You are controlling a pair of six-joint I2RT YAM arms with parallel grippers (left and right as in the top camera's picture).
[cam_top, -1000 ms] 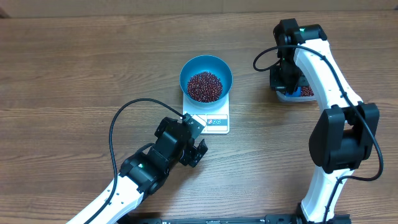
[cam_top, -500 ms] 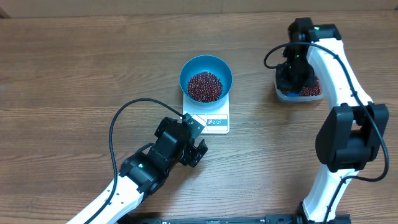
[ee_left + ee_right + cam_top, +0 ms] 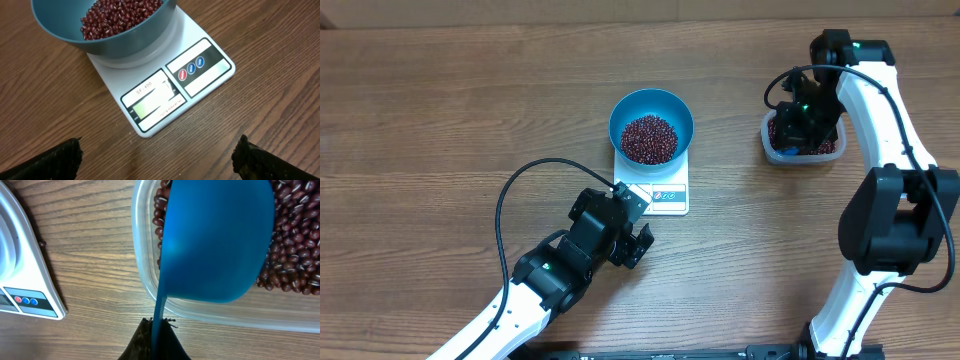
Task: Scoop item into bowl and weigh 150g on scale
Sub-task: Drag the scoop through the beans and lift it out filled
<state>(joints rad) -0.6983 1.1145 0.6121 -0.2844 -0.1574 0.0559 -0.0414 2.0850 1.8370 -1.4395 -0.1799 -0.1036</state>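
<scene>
The blue bowl (image 3: pixel 651 124) stands on the white scale (image 3: pixel 665 196), with a heap of red-brown beans (image 3: pixel 649 138) inside. The left wrist view shows the bowl (image 3: pixel 125 42), its beans (image 3: pixel 120 15) and the scale (image 3: pixel 175 85) just ahead of my left gripper (image 3: pixel 157 150). That gripper (image 3: pixel 638 245) is open and empty, low over the table in front of the scale. My right gripper (image 3: pixel 156 325) is shut on the handle of a blue scoop (image 3: pixel 217 240). The scoop hangs over a clear tub (image 3: pixel 145 280) of beans (image 3: pixel 295 255); its inside is hidden.
The clear tub (image 3: pixel 800 152) sits at the far right of the wooden table, well apart from the scale. My right arm (image 3: pixel 880 120) reaches over it from the right. A black cable (image 3: pixel 520 190) loops off my left arm. The scale's corner (image 3: pixel 25 280) shows left of the tub.
My right gripper has moved to the right with the scoop, uncovering more of the tub's left side. The left arm, bowl and scale have not moved.
</scene>
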